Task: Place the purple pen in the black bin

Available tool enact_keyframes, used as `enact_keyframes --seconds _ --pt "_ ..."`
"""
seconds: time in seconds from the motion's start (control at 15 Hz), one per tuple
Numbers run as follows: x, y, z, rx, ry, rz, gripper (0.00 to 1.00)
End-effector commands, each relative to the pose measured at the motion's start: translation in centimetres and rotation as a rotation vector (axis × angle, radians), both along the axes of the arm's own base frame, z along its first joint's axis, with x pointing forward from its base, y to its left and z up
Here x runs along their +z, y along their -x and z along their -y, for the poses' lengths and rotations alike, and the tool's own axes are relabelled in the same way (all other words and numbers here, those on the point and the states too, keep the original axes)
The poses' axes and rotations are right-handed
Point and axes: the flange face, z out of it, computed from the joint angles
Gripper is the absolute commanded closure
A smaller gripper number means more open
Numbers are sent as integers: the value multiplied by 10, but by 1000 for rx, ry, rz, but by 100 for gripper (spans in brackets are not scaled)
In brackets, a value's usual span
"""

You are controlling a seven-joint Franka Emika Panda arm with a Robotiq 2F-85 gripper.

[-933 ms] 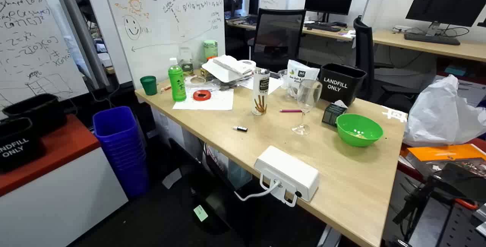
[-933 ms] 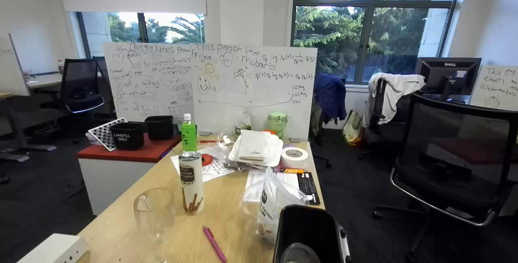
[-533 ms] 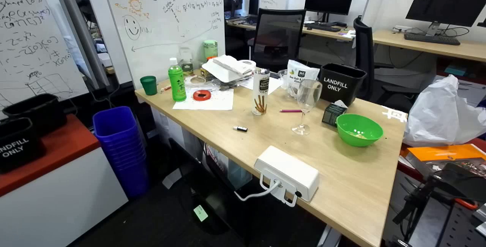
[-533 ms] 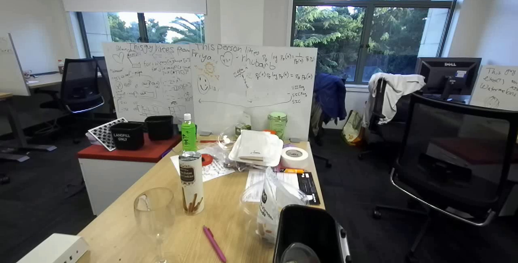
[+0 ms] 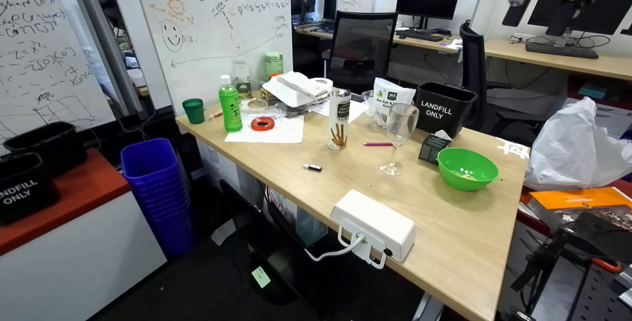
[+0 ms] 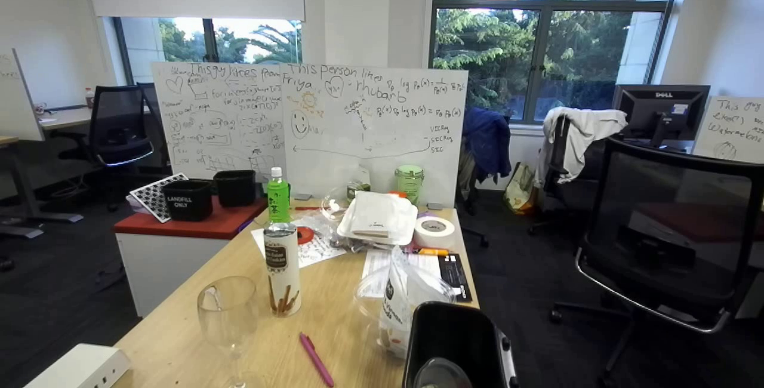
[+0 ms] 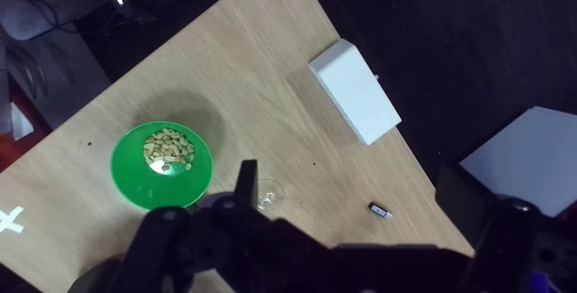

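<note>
The purple pen lies flat on the table, in both exterior views [image 5: 378, 144] [image 6: 316, 359], between the wine glass and the white cookie tube. It does not show in the wrist view. The black bin marked "LANDFILL ONLY" [image 5: 444, 108] stands upright at the table's far side; it also shows in an exterior view [image 6: 450, 331], with a dark rounded object at its near end. My gripper [image 5: 537, 20] is high above the table, with fingers spread and nothing between them. In the wrist view the gripper [image 7: 346, 178] is wide open over the table.
A wine glass [image 5: 401, 126] stands close to the pen. A green bowl of nuts [image 5: 466, 169], a dark box [image 5: 432, 149], a snack bag [image 5: 390, 101] and a cookie tube [image 5: 339, 123] are near. A white power box [image 5: 374, 222] and small black stick [image 5: 312, 167] lie at the edge.
My gripper has come down and to the left in an exterior view, so its spread fingers now show there. The pen, bin and other objects have not moved.
</note>
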Motion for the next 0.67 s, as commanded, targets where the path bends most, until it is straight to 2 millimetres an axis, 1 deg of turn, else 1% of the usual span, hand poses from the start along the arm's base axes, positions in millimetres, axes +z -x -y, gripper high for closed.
enact_keyframes --seconds 0.0,0.27,0.4,0.47,0.53,0.6 --pt "-8 -39 8 -195 -63 1 0" --pt "-28 -87 31 -432 -54 35 0" --pt "-37 -101 45 -553 -49 25 0" --pt "-35 -89 38 -468 -46 39 0" --pt "-40 -94 40 -482 -45 31 0" --pt "-41 -95 40 -480 -45 28 0"
